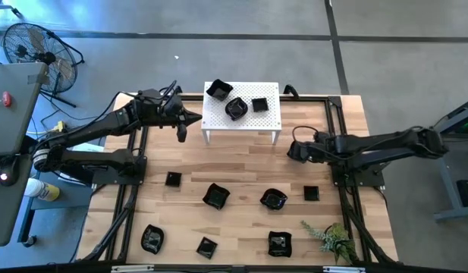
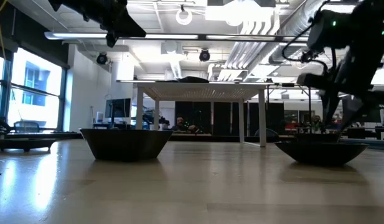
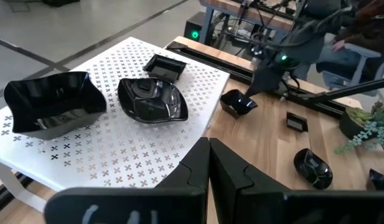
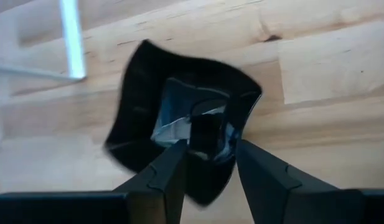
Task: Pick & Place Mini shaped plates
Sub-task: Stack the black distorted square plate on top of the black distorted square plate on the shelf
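Observation:
Three mini shaped plates (image 1: 235, 105) sit on the white perforated stand (image 1: 268, 121) at the far middle of the table. Several more lie on the wood nearer the front (image 1: 216, 196). My left gripper (image 1: 190, 118) hovers shut and empty by the stand's left end, its fingers (image 3: 208, 146) closed. My right gripper (image 4: 208, 149) is open and points down over a wavy-edged square plate (image 4: 148, 112). That plate lies on the table just right of the stand (image 3: 236, 102). The fingers stand above the plate's near right edge, and no touch shows.
A small green plant (image 1: 332, 239) stands at the front right corner. Black frame rails (image 1: 336, 114) run along the table's sides. Two plates (image 2: 124, 143) (image 2: 322, 151) loom close in the low view. Bare wood lies between the stand and the plates at the front.

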`<state>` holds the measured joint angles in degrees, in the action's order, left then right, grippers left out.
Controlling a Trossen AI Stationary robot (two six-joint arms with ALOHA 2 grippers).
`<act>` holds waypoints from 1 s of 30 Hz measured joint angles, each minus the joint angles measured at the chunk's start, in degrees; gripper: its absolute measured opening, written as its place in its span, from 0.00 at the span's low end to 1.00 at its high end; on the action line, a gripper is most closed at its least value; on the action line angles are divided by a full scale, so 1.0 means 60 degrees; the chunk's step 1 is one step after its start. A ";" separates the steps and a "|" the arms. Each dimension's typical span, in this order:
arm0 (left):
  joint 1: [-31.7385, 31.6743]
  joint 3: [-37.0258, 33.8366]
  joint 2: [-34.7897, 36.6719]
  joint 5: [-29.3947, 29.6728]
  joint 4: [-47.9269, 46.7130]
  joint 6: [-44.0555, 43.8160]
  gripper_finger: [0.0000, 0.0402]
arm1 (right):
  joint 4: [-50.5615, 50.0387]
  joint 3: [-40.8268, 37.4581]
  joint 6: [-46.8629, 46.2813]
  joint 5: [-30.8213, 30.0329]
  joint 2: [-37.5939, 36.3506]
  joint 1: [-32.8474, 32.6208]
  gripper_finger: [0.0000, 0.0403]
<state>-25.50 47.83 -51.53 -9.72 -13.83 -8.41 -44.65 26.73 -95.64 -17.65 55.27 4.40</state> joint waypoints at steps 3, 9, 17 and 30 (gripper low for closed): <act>0.0000 0.0000 0.0000 0.0000 -0.0001 -0.0149 0.00 | 0.0405 -0.0294 0.0009 -0.0080 0.0025 0.0217 0.32; 0.0000 0.0000 0.0000 0.0003 -0.0002 -0.0187 0.00 | 0.0380 -0.0297 0.0160 -0.0267 0.0025 0.0270 0.32; 0.0000 0.0000 -0.0003 0.0033 -0.0002 -0.0185 0.00 | 0.0654 -0.0301 0.0532 -0.0309 0.0663 0.0557 0.23; 0.0000 0.0000 -0.0004 -0.0044 -0.0011 -0.0185 0.00 | 0.1636 -0.0244 0.0687 0.0156 0.1108 0.0424 0.01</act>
<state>-25.50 47.83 -51.55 -9.98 -13.90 -9.52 -34.83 25.27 -91.51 -16.71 61.92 6.94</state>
